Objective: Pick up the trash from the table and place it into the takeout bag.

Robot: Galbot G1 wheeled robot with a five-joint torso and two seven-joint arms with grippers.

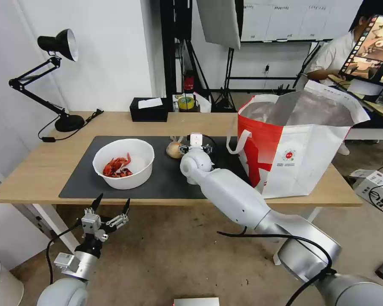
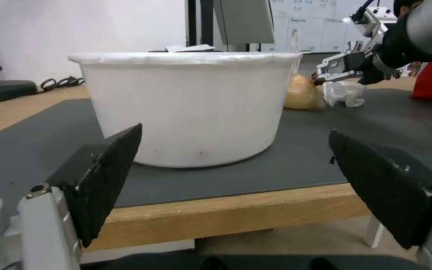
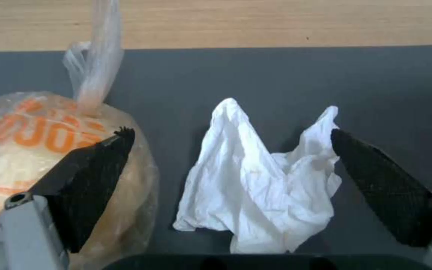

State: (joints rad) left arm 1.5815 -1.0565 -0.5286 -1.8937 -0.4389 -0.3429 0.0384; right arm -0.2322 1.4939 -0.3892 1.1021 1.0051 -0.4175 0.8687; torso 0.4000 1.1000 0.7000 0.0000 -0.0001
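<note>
Fingers of the right gripper spread wide over the tissue on the counter's mat.
The bun lies touching one finger, so closing may snag its bag too; the left gripper waits open off the counter edge.

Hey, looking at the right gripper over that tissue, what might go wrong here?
The right gripper is open around the crumpled white tissue, but one finger sits against the bagged bun, so closing may snag or shove the bun. The tissue is light and loose, so it might slip free before reaching the takeout bag.
</note>
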